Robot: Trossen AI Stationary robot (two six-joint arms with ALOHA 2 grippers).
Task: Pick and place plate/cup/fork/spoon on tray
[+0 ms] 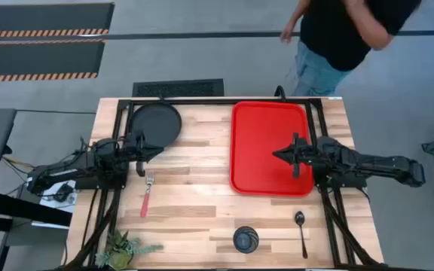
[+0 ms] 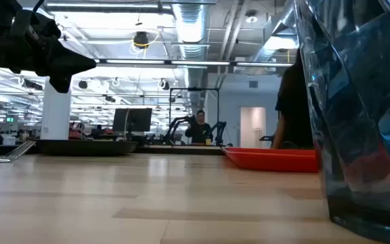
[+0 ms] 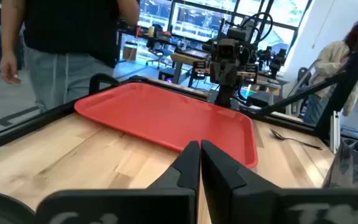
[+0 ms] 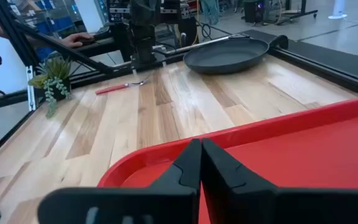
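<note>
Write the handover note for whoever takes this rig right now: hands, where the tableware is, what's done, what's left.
Left hand: shut, empty, just off the plate's edge, above the fork.
Right hand: shut, empty, over the tray's right half.
Plate sits at the table's far left, fork lies in front of it on the wood. Cup stands at the near edge, spoon to its right, in front of the tray. A small plant occupies the near-left corner.
Done: nothing; the tray holds no tableware.
Left: plate, cup, fork and spoon all still to go on the tray.
A person stands beyond the table's far edge.
</note>
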